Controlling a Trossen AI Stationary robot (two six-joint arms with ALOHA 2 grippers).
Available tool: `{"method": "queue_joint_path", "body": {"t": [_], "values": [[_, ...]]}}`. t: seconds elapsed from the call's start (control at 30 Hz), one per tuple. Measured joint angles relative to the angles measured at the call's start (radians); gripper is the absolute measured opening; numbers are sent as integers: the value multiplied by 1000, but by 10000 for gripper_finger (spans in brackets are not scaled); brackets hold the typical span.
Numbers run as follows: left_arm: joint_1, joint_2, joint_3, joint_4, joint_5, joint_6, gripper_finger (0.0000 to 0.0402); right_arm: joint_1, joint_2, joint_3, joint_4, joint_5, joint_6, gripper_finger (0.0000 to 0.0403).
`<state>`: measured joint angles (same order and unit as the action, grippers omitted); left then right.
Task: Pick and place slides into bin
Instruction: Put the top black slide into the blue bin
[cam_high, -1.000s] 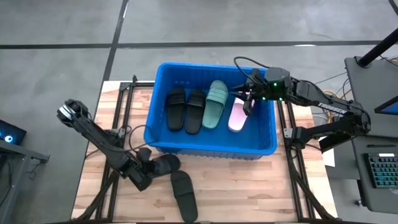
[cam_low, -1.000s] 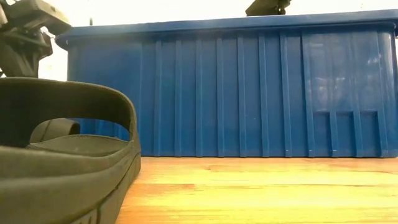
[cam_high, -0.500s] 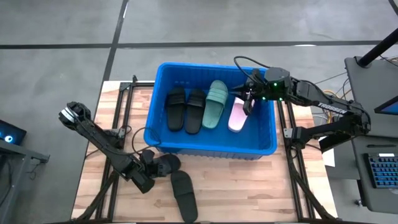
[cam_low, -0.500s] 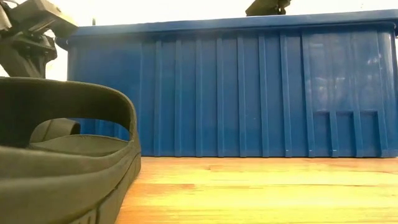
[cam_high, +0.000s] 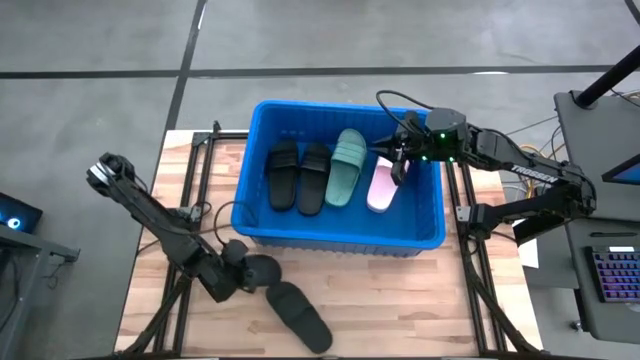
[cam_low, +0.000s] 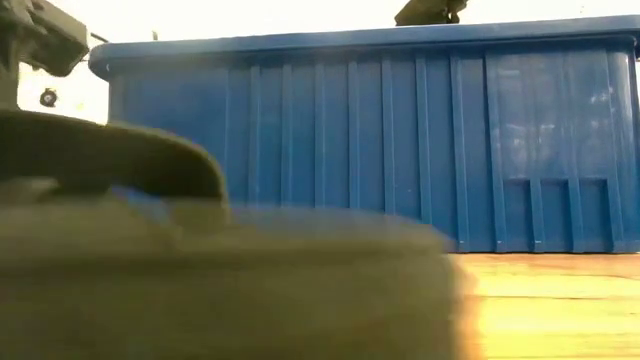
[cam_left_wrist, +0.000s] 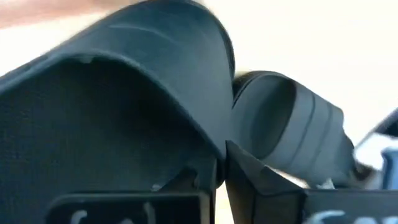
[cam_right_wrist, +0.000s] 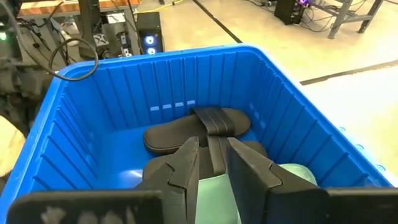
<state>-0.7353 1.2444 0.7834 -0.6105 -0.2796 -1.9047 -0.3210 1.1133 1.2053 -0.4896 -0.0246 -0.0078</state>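
The blue bin (cam_high: 260, 225) stands in the middle of the table; its near wall (cam_low: 400, 140) fills the low view. Inside lie two black slides (cam_high: 283, 175) (cam_high: 314, 178), a green slide (cam_high: 347, 167) and a pink slide (cam_high: 380, 187). My right gripper (cam_high: 400, 165) hangs above the pink slide, open by a narrow gap (cam_right_wrist: 212, 165) with nothing in it. In front of the bin's left corner my left gripper (cam_high: 230, 273) is shut on a black slide (cam_high: 258, 268). Another black slide (cam_high: 300, 316) lies slanted near the front edge, blurred in the low view (cam_low: 200, 270). My left gripper pinches a thin black edge of the slide (cam_left_wrist: 217, 146) between its two fingers, slanting down from the table's left. A ribbed strap (cam_left_wrist: 286, 130) arches just beyond the fingers. Which part of the slide that edge belongs to, and whether the slide is lifted, I cannot tell.
The wooden tabletop (cam_high: 400, 300) in front of the bin's right half is bare. Metal frame rails (cam_high: 470, 270) run along both sides of the bin. A desk with a keyboard (cam_high: 610, 275) stands off the table's right.
My left gripper has shut on the black slide by the bin's left corner, rolling and rising a little. The other black slide has turned on the table, its near end swinging toward the right edge, and it sweeps blurred across the low view.
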Motion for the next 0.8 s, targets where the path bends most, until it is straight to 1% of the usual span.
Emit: {"method": "queue_joint_path", "body": {"t": [0.07,0.33,0.4,0.57,0.73,0.8], "values": [[-1,-48,0,-1,18,30,2,0,0,0,0,0,0,73],[0,-250,0,-5,16,189,1,0,0,0,0,0,0,70],[0,-293,0,-28,16,206,1,0,0,0,0,0,0,72],[0,-362,0,-105,18,211,1,0,0,0,-2,0,0,75],[0,-418,2,-94,18,220,0,1,0,0,-2,-6,7,69],[0,-436,2,-62,14,233,0,1,0,0,-2,-12,7,68]]}}
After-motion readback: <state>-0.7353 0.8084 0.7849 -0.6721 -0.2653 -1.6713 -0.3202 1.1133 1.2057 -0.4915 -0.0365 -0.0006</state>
